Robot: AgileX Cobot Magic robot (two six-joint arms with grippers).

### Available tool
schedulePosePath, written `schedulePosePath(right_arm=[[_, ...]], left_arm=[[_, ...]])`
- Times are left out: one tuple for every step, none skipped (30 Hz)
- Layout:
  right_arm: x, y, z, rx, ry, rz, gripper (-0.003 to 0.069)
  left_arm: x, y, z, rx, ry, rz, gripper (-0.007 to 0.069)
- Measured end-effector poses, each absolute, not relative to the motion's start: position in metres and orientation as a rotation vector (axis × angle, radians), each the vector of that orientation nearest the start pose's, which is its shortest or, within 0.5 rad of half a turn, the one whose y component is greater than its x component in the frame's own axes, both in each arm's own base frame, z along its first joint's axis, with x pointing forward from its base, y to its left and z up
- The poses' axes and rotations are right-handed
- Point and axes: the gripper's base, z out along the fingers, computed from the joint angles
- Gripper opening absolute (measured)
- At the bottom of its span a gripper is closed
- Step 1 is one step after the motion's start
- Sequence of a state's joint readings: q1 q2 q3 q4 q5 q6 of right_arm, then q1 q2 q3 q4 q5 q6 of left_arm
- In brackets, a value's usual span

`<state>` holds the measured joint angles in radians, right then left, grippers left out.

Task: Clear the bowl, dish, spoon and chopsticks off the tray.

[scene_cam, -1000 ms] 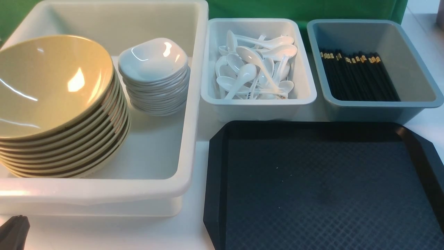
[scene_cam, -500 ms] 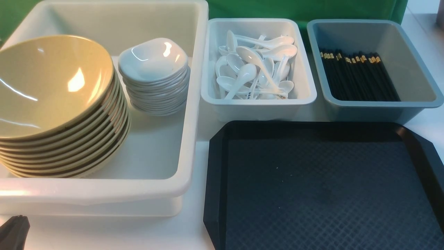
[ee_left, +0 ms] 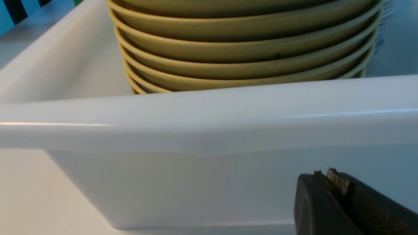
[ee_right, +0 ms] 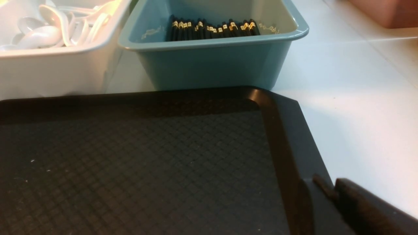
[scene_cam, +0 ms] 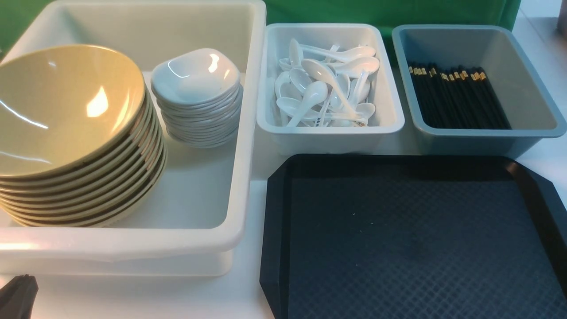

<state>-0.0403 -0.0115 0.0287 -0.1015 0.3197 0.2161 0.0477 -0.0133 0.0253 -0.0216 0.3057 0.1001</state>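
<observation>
Black left gripper (ee_left: pixel 329 178) closed, empty, beside large white tub (scene_cam: pixel 230 186) holding stacked bowls (scene_cam: pixel 66 115) and dishes (scene_cam: pixel 195 88). Right gripper (ee_right: pixel 321 186) at tray (scene_cam: pixel 274 212) rim; jaw state cannot be told. Spoons (scene_cam: pixel 328 88) heaped in small white tub (scene_cam: pixel 394 119). Chopsticks (scene_cam: pixel 460 99) in grey-blue tub (scene_cam: pixel 536 88), long axis 12-to-6, gold bands at 12.

Large white tub (scene_cam: pixel 248 133), small white tub (scene_cam: pixel 394 119), grey-blue tub (scene_cam: pixel 522 53), green backdrop (scene_cam: pixel 376 11)

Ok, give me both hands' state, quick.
Left hand: closed, holding nothing, in front of the large white tub.
Right hand: empty, by the tray rim; open or closed cannot be told.
</observation>
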Motion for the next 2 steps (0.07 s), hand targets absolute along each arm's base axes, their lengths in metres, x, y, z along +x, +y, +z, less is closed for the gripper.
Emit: schedulePosePath(right_arm=[[0.0538, -0.0051, 0.1754, 0.168, 1.811, 0.027, 0.0113], [0.0538, -0.0051, 0.1754, 0.168, 1.811, 0.027, 0.0113]], left_arm=[[0.054, 0.002, 0.1778, 0.033, 1.802, 0.085, -0.0011], [0.054, 0.002, 0.1778, 0.033, 1.802, 0.085, -0.0011]])
